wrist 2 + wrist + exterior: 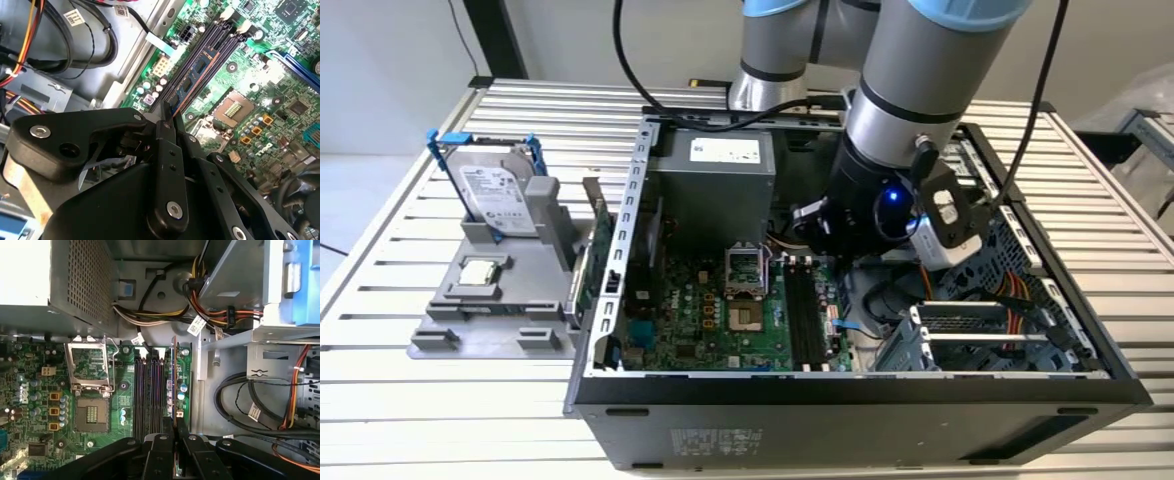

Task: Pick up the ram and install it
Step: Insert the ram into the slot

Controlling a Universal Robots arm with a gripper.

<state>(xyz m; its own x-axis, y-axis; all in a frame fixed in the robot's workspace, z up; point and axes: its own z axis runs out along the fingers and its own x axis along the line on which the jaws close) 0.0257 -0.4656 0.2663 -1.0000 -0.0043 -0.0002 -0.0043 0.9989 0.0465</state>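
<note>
One black claw (pixel 167 117) is pinching the thin, dark bluish-green ram stick (pixel 196 75) by its end, holding it edge-down over the black memory slots (pixel 147 390) of the green motherboard (pixel 60 405), beside the case's inner wall.

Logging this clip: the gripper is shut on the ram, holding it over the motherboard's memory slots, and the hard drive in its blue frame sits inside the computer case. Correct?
Not quite. In the exterior view the hard drive stands in the grey holder outside the computer case. The rest holds: both wrist views show the gripper shut on the ram over the memory slots.
</note>
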